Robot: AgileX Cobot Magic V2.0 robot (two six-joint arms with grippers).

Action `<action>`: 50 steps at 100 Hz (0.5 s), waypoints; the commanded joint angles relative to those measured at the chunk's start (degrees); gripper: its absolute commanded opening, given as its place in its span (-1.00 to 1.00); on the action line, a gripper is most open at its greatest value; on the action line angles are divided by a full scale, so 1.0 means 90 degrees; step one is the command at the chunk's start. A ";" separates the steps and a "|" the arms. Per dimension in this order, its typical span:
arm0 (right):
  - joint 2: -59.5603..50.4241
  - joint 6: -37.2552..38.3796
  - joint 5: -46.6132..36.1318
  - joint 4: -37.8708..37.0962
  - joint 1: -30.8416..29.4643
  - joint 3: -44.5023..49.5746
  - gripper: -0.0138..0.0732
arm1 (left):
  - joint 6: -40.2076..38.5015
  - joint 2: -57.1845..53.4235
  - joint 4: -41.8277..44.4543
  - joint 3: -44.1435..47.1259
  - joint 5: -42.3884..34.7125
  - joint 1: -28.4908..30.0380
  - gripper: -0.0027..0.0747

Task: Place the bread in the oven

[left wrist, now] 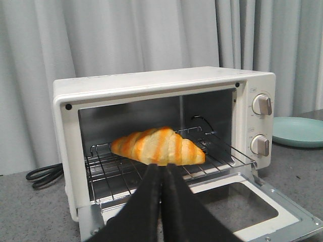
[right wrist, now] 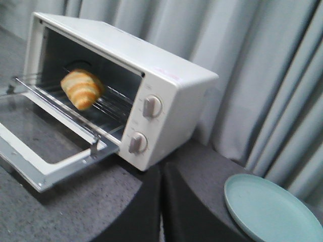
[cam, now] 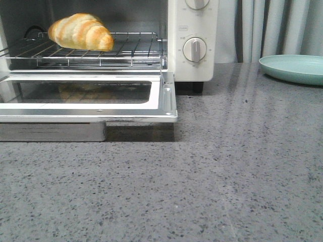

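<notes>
The croissant-shaped bread (cam: 81, 31) lies on the wire rack (cam: 131, 48) inside the cream-white toaster oven (cam: 194, 65), in the upper left of the front view, its golden crust striped with paler bands. Nothing touches it but the rack. The oven's glass-windowed door (cam: 166, 98) hangs open, dropped flat toward the front, its metal frame reaching out over the grey speckled table (cam: 227, 176). Two round dial knobs (cam: 195, 49) sit one above the other on the oven's right-hand panel.

Neither arm shows in the front view. In the left wrist view, the left claw (left wrist: 162, 174) sits low in the centre of the frame, its two black fingers (left wrist: 146, 201) pressed together with nothing between them, just in front of the open oven, with the bread beyond its tips. In the right wrist view, the right claw (right wrist: 161, 174) is at the bottom centre, its dark fingers (right wrist: 189, 201) likewise closed against each other and empty, over the table beside the oven's knob side.

A pale teal plate (cam: 295, 68) rests on the table at the right edge of the front view, well apart from the oven. Grey curtains (cam: 275, 27) hang behind. A black power cord (left wrist: 44, 175) lies coiled on the table at the left of the left wrist view.
</notes>
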 commanded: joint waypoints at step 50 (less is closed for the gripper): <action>-0.0460 0.0274 -0.0545 -0.0173 -0.0290 0.0458 -0.82 | -0.0061 0.0081 -0.0107 -0.0154 -0.0491 -0.0044 -0.99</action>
